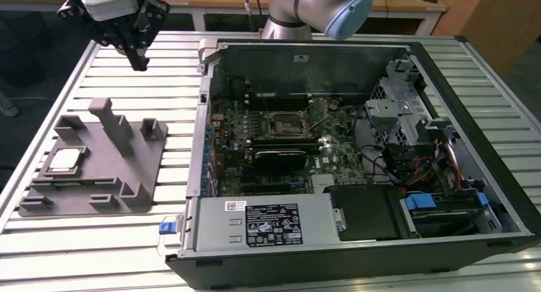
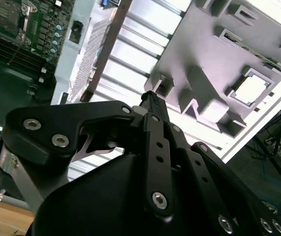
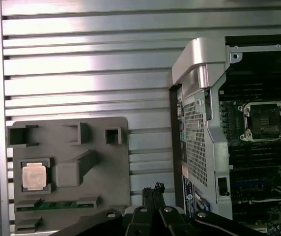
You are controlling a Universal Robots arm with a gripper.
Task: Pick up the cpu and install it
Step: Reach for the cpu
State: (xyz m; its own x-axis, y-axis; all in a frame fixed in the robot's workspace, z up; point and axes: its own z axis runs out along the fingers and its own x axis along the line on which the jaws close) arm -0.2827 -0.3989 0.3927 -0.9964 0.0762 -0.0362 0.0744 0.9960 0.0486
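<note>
In the exterior view, bare bench (image 1: 127,89) lies open between the end effector (image 1: 138,61) at upper left and the fixture (image 1: 89,181) at left. A tall post (image 1: 114,124) and low blocks (image 1: 151,128) rise just beside the cpu (image 1: 66,160), uncovered from above. The case wall (image 1: 205,133) stands between fixture and socket (image 1: 286,122), where cables (image 1: 324,118) cross nearby.
</note>
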